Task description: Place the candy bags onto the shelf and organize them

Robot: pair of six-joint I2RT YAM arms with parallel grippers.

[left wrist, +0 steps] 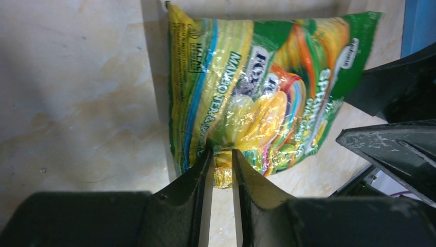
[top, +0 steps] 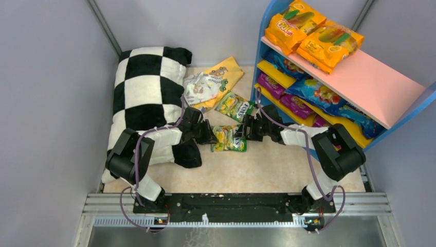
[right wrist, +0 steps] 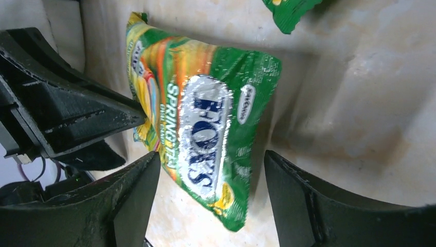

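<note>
A green candy bag (top: 230, 139) (left wrist: 257, 87) (right wrist: 205, 118) lies between my two grippers at the middle of the floor. My left gripper (top: 210, 136) (left wrist: 222, 152) is shut on its near edge, which is pinched and crumpled between the fingertips. My right gripper (top: 246, 131) (right wrist: 211, 154) is open, with the bag's other end between its fingers and touching neither; both of its fingers (left wrist: 396, 146) show in the left wrist view. The shelf (top: 370, 85) stands at the right with orange bags (top: 295, 23) on its pink top and blue bags (top: 313, 92) and purple bags (top: 270, 85) below.
A black-and-white checkered pillow (top: 146, 87) lies along the left side, partly under my left arm. Another green bag (top: 234, 105) (right wrist: 290, 10), a white packet (top: 199, 88) and a yellow packet (top: 226, 72) lie on the floor behind the grippers. Grey walls close in both sides.
</note>
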